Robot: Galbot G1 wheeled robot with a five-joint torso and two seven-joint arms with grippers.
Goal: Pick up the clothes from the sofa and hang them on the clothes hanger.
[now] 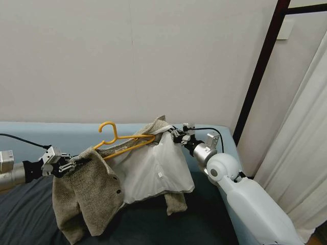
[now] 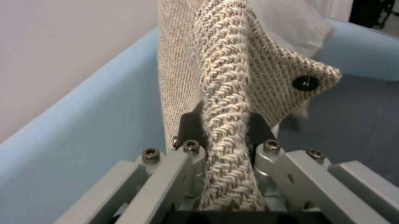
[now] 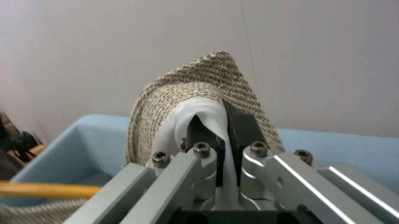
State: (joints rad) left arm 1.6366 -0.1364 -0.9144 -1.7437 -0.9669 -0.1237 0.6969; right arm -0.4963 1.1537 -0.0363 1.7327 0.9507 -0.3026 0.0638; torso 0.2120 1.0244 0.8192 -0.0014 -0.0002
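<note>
A beige knit cardigan (image 1: 97, 189) with a white lining (image 1: 148, 173) hangs stretched between my two grippers above the sofa. My left gripper (image 1: 65, 164) is shut on one knit edge (image 2: 227, 140), near a dark button (image 2: 305, 83). At the other shoulder, my right gripper (image 1: 175, 135) is shut on the white lining (image 3: 218, 135). A yellow clothes hanger (image 1: 120, 140) sits inside the garment's neck, its hook standing up and its arm running toward the right gripper; part of that arm shows as a yellow bar (image 3: 44, 190) in the right wrist view.
The light blue sofa back (image 1: 46, 133) runs behind the garment, with a dark seat cushion (image 1: 20, 214) below. A dark metal rack post (image 1: 258, 71) rises at the right beside a white curtain (image 1: 301, 153). A plain wall lies behind.
</note>
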